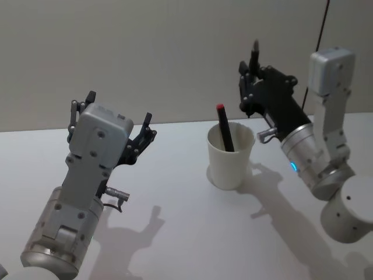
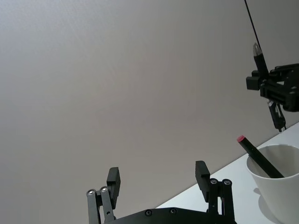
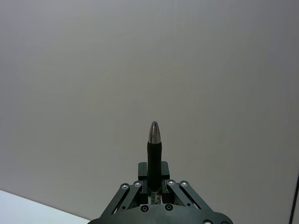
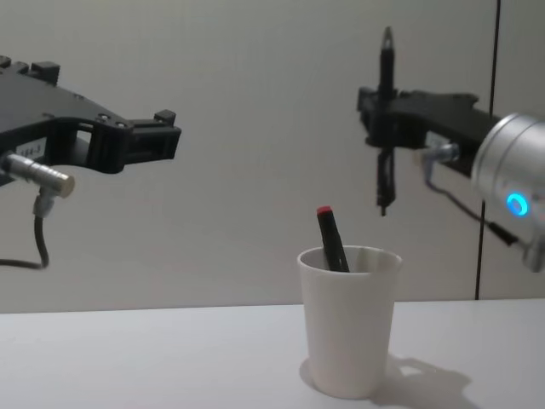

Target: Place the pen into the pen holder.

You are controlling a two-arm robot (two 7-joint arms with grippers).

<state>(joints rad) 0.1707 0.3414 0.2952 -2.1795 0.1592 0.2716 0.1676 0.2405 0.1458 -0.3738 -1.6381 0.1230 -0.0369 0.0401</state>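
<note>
The pen holder, a white paper cup [image 1: 231, 160] [image 4: 349, 324] [image 2: 271, 191], stands on the table between my arms. A black pen with a red cap [image 1: 225, 127] [image 4: 330, 239] [image 2: 259, 156] leans inside it. My right gripper [image 1: 250, 79] [image 4: 383, 106] [image 3: 154, 172] [image 2: 264, 84] is shut on a second black pen [image 1: 254, 55] [image 4: 387, 119] [image 3: 154, 154] [image 2: 258, 53], held upright in the air. In the chest view its lower tip hangs well above the right part of the cup's rim. My left gripper [image 1: 116, 111] [image 2: 158, 176] [image 4: 162, 136] is raised to the left of the cup, open and holding nothing.
The white table [image 1: 175, 233] runs up to a plain grey wall [image 1: 145, 52]. A thin dark cable [image 1: 320, 29] hangs down the wall behind my right arm.
</note>
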